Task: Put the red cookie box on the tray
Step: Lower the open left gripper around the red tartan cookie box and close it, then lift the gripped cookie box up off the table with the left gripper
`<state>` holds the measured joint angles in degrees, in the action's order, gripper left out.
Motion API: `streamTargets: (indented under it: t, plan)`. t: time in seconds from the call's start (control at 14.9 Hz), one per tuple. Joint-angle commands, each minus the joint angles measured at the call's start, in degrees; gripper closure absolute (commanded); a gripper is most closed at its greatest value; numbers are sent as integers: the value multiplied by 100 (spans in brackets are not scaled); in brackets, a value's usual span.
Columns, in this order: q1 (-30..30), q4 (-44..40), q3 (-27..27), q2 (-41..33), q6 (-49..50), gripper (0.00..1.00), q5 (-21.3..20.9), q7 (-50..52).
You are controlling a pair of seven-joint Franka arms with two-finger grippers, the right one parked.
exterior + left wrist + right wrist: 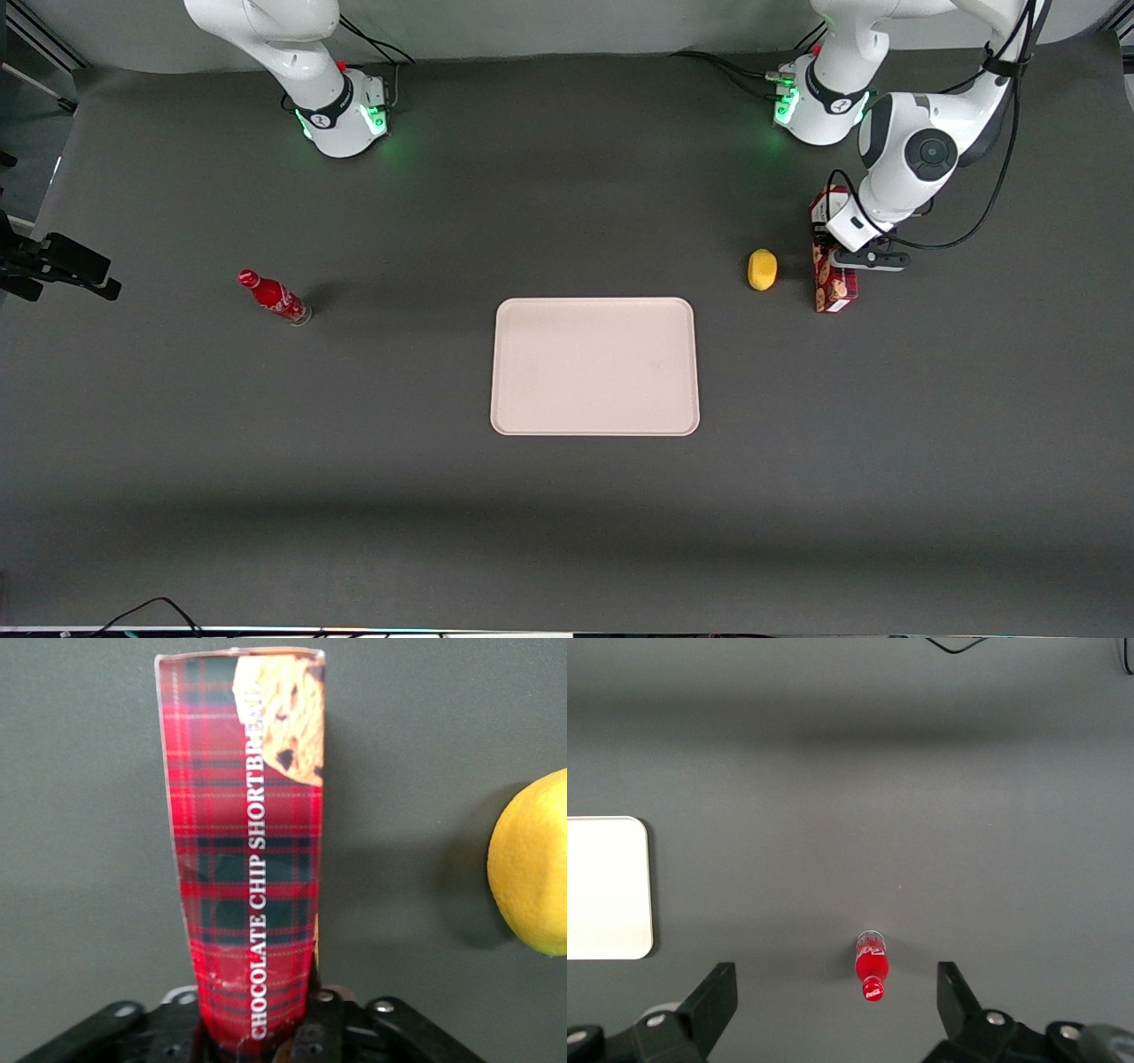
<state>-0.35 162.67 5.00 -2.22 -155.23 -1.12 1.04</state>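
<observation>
Soda bottle (pixel 274 298) stands toward parked arm's end of the surface, not needed. Tray (pixel 594 366) sits mid-surface, bare, ready as drop spot. Lemon (pixel 762 269) lies just beside the red cookie box (pixel 834 282), w/ a small gap. End effector (pixel 836 251) is down over the box, fingers pinching its broad sides; box probably not lifted yet.

The arm hides the upper end of the red cookie box (pixel 834 285) and the pincer (pixel 836 241); the lemon (pixel 533 866) is cut off at the edge.
</observation>
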Motion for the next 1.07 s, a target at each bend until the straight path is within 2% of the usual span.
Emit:
streamTargets:
  t: [0.0, 0.27, 0.67, 1.01]
  plan:
    - [-70, 327, -25, -191, -192, 100, 7, -43]
    - [-70, 38, -16, -488, 210, 100, 15, -43]
    - [-61, -2087, -51, -1439, 3750, 100, 15, 36]
    - [-52, -3713, -60, -1519, 5413, 100, 15, 27]
